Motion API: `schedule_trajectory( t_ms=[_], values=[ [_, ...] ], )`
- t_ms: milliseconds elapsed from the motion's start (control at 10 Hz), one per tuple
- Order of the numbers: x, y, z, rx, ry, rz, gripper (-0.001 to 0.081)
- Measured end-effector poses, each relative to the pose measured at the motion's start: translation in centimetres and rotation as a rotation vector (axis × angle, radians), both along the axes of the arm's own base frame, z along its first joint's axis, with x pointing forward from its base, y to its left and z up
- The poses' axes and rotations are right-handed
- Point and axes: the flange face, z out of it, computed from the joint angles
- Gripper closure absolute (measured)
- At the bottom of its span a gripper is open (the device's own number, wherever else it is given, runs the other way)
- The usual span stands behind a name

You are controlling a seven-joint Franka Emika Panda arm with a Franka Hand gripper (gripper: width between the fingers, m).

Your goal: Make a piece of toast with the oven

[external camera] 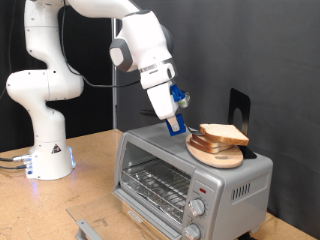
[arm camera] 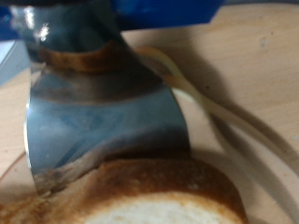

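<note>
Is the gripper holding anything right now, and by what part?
Yes, a metal tool; cannot tell by what part. The gripper is down at the bread slice on the wooden plate, atop the oven.

Toast [external camera: 223, 133] tilted atop stack on oven [external camera: 190, 172]; door open.

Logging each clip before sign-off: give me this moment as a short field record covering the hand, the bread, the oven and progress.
hand: hand low over the oven top, at the plate's edge on the exterior view's left
hand contents: a metal tool between the fingers
bread: piece of toast lying on the wooden plate, a second slice beneath it
plate location: on top of the oven
oven door: looks open, wire rack bare inside
wrist view: metal tool close above the bread crust
progress: no bread in the oven yet
</note>
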Motion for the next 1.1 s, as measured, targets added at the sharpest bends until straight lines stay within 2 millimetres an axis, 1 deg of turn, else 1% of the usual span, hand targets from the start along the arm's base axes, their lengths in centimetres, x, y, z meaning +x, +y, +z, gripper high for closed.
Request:
schedule_trajectory(
  t_ms=[600, 900, 1100],
  values=[
    [1.9, 0.1, -0.5, 0.013, 0.011, -0.03, 0.0478],
    [2.4, -0.2, -0.7, 0.043, -0.097, -0.031, 0.0478],
    [2.0, -0.6, -1.1, 0.081, -0.176, -0.004, 0.0478]
  ],
)
